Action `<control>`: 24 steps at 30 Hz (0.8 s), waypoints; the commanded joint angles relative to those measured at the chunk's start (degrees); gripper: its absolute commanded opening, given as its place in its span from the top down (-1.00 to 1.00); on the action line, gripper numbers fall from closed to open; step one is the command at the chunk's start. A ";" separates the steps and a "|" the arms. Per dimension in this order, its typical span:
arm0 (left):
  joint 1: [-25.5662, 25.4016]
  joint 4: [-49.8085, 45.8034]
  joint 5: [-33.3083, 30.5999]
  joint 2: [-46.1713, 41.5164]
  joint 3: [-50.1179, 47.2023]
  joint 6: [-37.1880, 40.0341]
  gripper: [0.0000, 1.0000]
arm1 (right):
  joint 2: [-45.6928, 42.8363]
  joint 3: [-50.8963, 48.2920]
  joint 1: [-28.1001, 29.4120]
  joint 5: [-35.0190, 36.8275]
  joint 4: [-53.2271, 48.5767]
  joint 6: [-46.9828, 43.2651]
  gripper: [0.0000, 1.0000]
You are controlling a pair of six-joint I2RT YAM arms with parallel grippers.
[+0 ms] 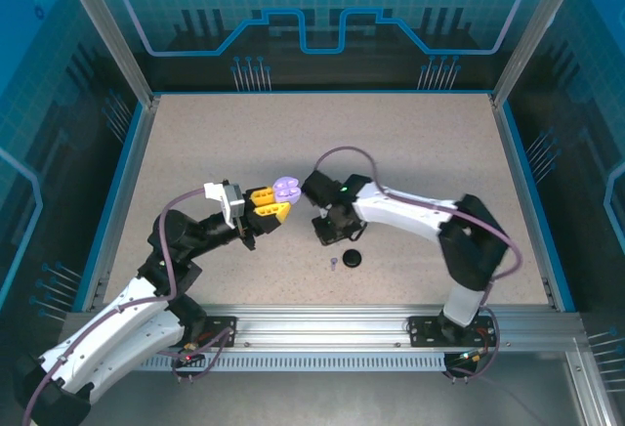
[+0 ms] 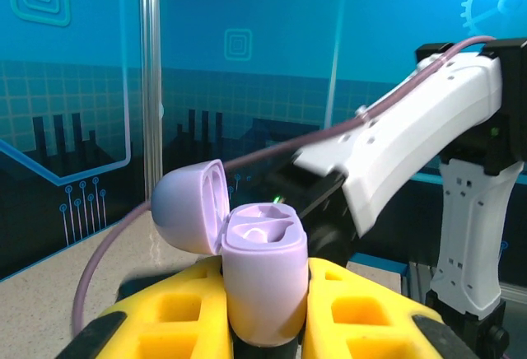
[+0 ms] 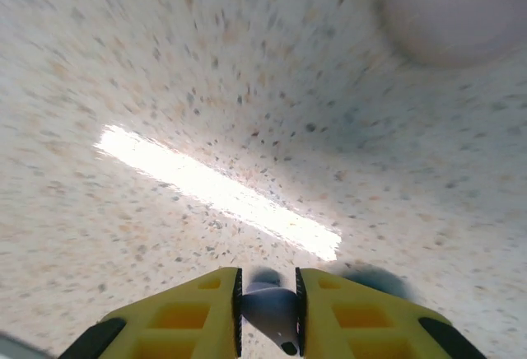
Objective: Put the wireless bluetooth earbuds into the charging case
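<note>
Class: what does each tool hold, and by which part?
Left tool grips the open lilac case by its base; right tool pinches a lilac earbud across its middle.

Setting: a robot test cell in a lab. A speckled table (image 1: pixel 391 143) lies under both grippers. Aluminium posts (image 1: pixel 105 25) and blue panels (image 1: pixel 322 16) printed with gear and circuit graphics box it in. The same panels stand beyond the left gripper (image 2: pixel 263 314) in its wrist view. A slotted aluminium rail (image 1: pixel 332 323) runs on the near side of the right gripper (image 1: pixel 328 229), and the arm bases (image 1: pixel 444 330) are bolted to it. A lilac cable (image 1: pixel 344 149) loops above the right gripper's wrist.
</note>
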 commanded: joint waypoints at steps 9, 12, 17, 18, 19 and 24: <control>-0.50 7.58 -0.34 5.55 0.05 -1.11 0.74 | -27.88 -5.15 -9.56 -11.20 13.79 -4.26 0.53; -0.51 8.99 -0.30 6.98 0.12 -1.11 0.73 | -32.26 -5.04 -11.03 -14.83 16.44 -5.10 0.52; -0.51 11.23 0.09 9.33 0.29 -1.53 0.74 | -36.03 -2.90 -11.16 -20.14 20.54 -5.43 0.52; -0.47 11.47 0.23 9.81 0.38 -1.66 0.74 | -36.37 -2.40 -11.12 -21.14 21.44 -5.12 0.52; -0.50 11.75 0.36 10.16 0.47 -1.83 0.74 | -36.55 -2.05 -11.02 -22.00 22.26 -4.86 0.52; -0.50 12.96 0.76 11.70 0.60 -2.17 0.74 | -36.35 0.98 -8.42 -23.20 24.38 -5.35 0.52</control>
